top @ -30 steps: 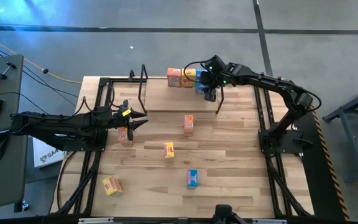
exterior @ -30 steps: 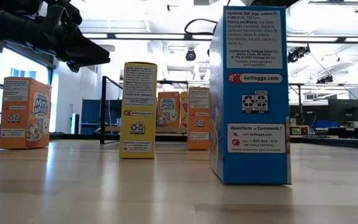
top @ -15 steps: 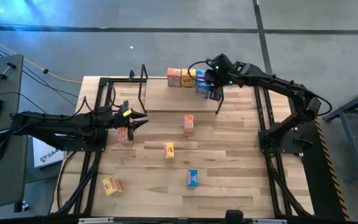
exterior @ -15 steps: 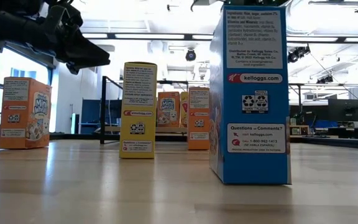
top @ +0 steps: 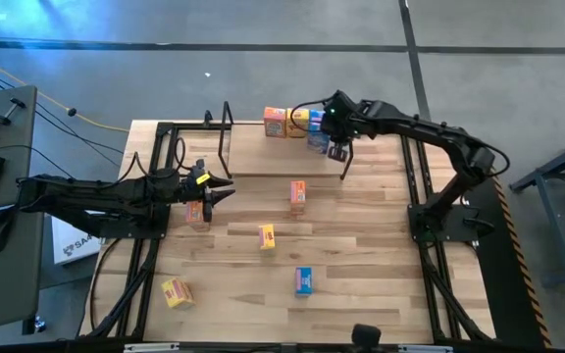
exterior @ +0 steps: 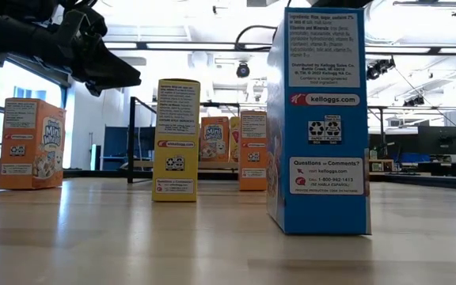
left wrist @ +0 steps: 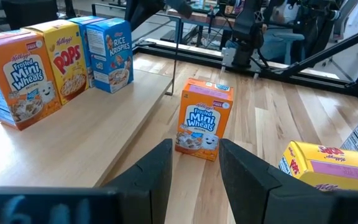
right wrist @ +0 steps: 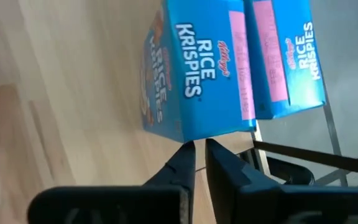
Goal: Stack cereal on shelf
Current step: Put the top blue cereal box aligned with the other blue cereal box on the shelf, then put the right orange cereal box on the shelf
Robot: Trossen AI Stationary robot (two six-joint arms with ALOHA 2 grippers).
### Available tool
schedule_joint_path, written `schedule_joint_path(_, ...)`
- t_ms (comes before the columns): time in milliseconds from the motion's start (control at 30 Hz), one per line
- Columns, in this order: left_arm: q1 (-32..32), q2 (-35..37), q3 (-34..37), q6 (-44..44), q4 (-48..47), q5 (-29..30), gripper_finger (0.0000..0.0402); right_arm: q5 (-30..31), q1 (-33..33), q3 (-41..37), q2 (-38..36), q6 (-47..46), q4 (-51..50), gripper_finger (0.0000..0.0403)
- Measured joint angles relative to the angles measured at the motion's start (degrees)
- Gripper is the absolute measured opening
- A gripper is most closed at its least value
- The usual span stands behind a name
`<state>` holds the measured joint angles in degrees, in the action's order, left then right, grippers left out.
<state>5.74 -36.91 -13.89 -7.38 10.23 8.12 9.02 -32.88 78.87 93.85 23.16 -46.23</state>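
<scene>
Two slim, matte black jointed robot arms, each ending in a two-finger gripper. The left arm (top: 106, 196) carries a small yellow tag near its wrist and thin black cables along its length. The right arm (top: 430, 132) shows a green indicator light at its wrist. Fingers (left wrist: 157, 171) are flat, dark, and tapered to narrow tips.
</scene>
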Motion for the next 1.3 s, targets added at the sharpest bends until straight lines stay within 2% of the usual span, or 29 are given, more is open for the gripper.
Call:
schedule_joint_path(233,0.0,0.0,0.0,0.0,0.0,0.0,0.0121,0.0,0.0,0.0,0.2,-0.2,2.3,0.0023)
schedule_joint_path(500,0.0,-0.6,0.0,-0.9,0.0,0.1,0.0110,4.5,2.1,2.0,-2.6,-2.4,-1.7,0.0023)
schedule_joint_path(733,0.0,-1.2,0.0,-0.4,1.1,0.0,0.0052,0.4,11.8,1.0,-5.5,-18.3,-5.2,0.0023)
schedule_joint_path(933,0.0,-1.2,0.0,0.6,2.6,0.0,0.0005,1.0,21.9,-2.4,-5.4,-35.9,-2.0,0.0029)
schedule_joint_path(1100,0.0,-1.2,0.0,0.6,2.6,2.8,0.0006,2.4,28.2,-2.6,-5.4,-51.2,0.1,0.0077)
schedule_joint_path(1300,0.0,-1.2,0.0,0.5,2.3,5.8,0.0007,6.9,32.8,-2.7,-4.9,-66.3,1.9,0.0200)
